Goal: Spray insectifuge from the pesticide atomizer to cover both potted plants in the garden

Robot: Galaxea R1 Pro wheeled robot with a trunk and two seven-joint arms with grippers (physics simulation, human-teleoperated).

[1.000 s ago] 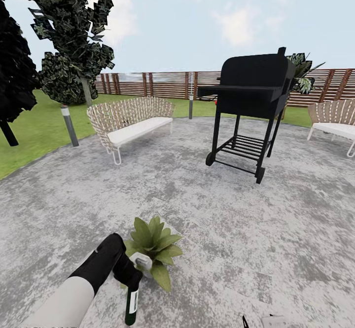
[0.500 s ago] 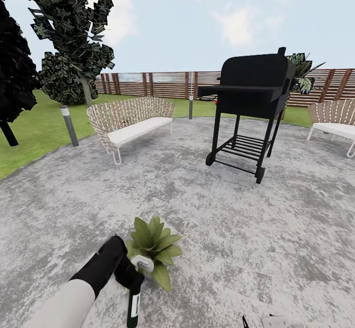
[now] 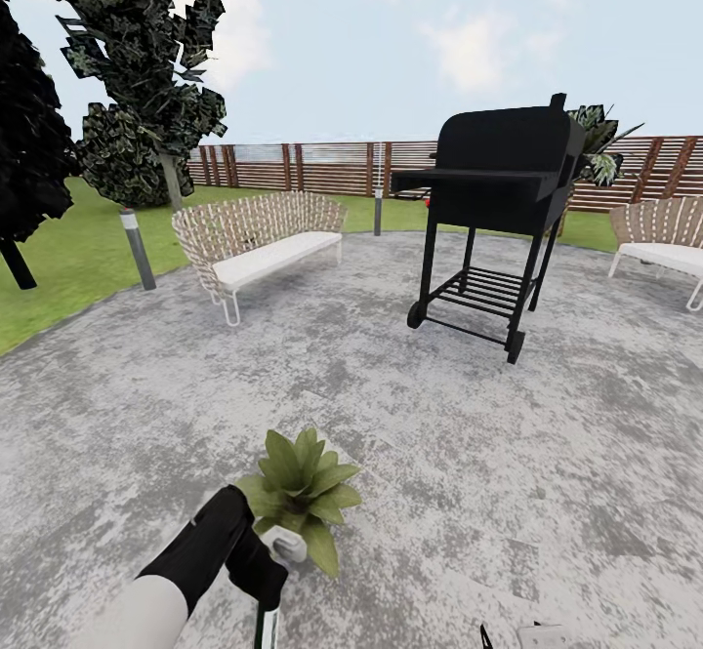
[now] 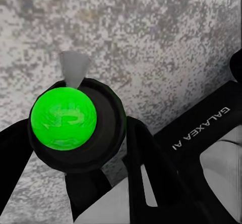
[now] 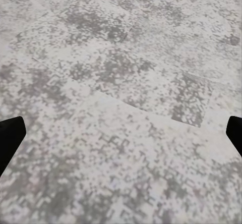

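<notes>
One potted plant (image 3: 304, 486), a rosette of broad green leaves, stands on the stone patio of the garden, low in the head view. My left gripper (image 3: 258, 571) is shut on the pesticide atomizer (image 3: 284, 543). The atomizer's white head touches the plant's near leaves and its dark green body runs down past the picture's lower edge. The left wrist view looks at the atomizer (image 4: 63, 119) end-on, as a bright green disc in a black ring with a white tip. No insectifuge is visible on the leaves. My right gripper (image 5: 121, 133) is open over bare patio.
A black barbecue grill (image 3: 498, 210) on wheels stands mid-patio ahead. A wicker bench (image 3: 256, 244) sits to the left and another seat (image 3: 664, 239) at the far right. Lawn, trees, a bollard light (image 3: 137, 249) and the slat fence (image 3: 312, 166) ring the patio (image 3: 469, 454).
My left gripper and the atomizer have dropped lower and nearer the camera, so more of the bottle is cut off. The plant and the camera have stayed put.
</notes>
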